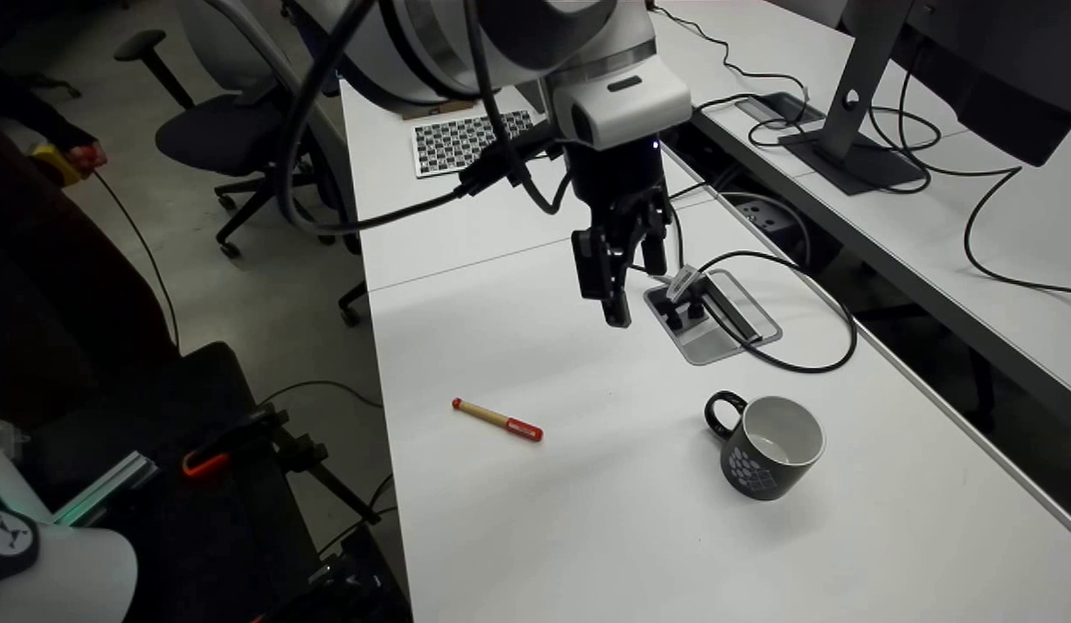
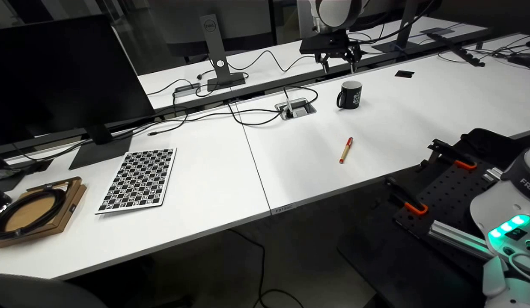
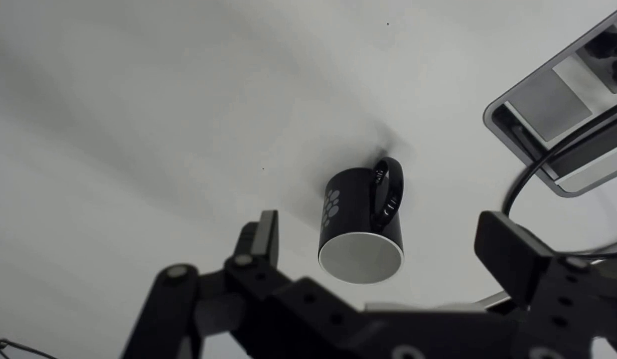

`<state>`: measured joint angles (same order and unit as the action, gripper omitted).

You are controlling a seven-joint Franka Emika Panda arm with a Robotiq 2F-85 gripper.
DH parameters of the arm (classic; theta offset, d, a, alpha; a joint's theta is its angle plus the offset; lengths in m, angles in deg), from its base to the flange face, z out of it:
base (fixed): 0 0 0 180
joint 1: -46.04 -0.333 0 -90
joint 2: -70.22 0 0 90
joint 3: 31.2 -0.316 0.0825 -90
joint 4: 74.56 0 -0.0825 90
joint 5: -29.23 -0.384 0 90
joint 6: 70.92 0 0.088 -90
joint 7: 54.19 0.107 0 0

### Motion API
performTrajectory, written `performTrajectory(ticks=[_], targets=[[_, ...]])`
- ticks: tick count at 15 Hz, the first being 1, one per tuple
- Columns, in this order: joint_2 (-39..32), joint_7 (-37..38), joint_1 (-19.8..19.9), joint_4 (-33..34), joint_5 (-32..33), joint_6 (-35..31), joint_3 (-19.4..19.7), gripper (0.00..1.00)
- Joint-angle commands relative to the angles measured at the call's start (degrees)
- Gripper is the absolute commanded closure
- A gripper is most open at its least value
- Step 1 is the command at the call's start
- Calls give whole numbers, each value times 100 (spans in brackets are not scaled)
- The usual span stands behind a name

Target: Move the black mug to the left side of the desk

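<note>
The black mug [image 1: 760, 472] stands upright on the white desk [image 1: 579, 545]. Its pale grey inside is open to the top and its loop handle points towards the cable box side. It also shows in an exterior view [image 2: 351, 97] and in the wrist view [image 3: 352, 204]. My gripper [image 1: 637, 287] is open and empty, raised above the desk and apart from the mug. It also shows in an exterior view [image 2: 339, 68], above and behind the mug's image. In the wrist view the mug appears between the two wide-apart fingers [image 3: 381, 222], nearer the left finger, touching neither.
A metallic cable box [image 1: 708, 353] with a looping black cable [image 1: 804, 370] lies beside the mug. A red and tan pen [image 1: 498, 420] lies on the desk. A checkered board [image 2: 138, 179], a cardboard box [image 2: 72, 205] and a monitor [image 2: 68, 77] stand beyond the seam.
</note>
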<state>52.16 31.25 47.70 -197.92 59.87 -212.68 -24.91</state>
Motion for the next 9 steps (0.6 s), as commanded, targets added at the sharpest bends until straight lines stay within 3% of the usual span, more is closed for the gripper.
performTrajectory(ticks=[1, 6, 9], targets=[[-90, -70, -217, 70, -105, -17, 220, 0], [-272, 116, -302, 251, -123, 10, 303, 0], [-552, 208, -274, 496, -464, 82, 352, 0]])
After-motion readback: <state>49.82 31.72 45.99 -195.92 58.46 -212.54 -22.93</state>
